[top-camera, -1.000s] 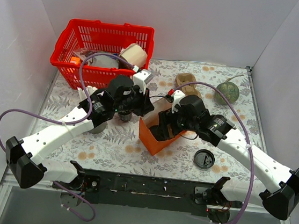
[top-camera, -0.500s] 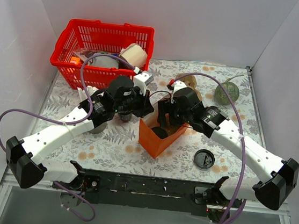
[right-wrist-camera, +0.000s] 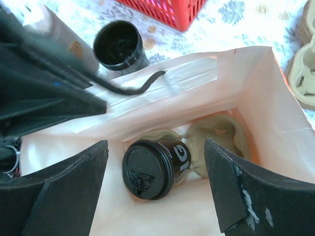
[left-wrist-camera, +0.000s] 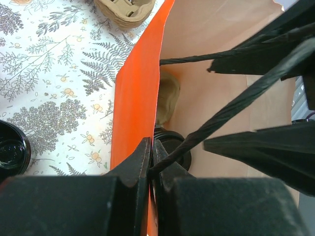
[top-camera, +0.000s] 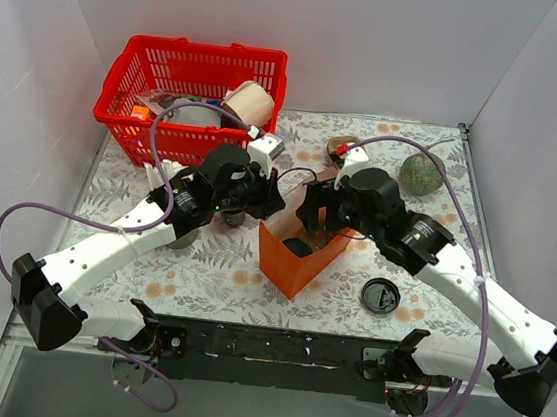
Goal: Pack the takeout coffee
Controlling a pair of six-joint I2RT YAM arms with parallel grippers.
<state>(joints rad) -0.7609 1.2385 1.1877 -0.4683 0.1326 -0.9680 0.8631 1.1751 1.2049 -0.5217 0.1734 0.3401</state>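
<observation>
Floral tablecloth, white walls on three sides, black rail along the near edge.

Top view: red basket fills the 10 o'clock corner. Green ball sits at 2 o'clock, near the right wall. Orange bag stands mid-table, mouth up. Black lid lies flat at 4 o'clock of the bag, apart from it. Your open cloth is at 7 to 8 o'clock of the bag and to the right past the lid. Left gripper is at the bag's 11 o'clock rim, right gripper above its 1 o'clock rim. Takeout coffee shows as a dark round inside the bag.

Left wrist: fingers pinched tight on the bag's top edge, where the black cord handle meets them. Coffee sits low in the bag, just beyond.

Right wrist: jaws spread wide, holding nothing, over the bag mouth. Coffee is lidded and tilted, resting against a cardboard tray on the bag floor. Open black cup stands outside the far rim.

Since a second ago: your right gripper was down inside the bag and has lifted clear. Left arm, bag and lid unmoved.
</observation>
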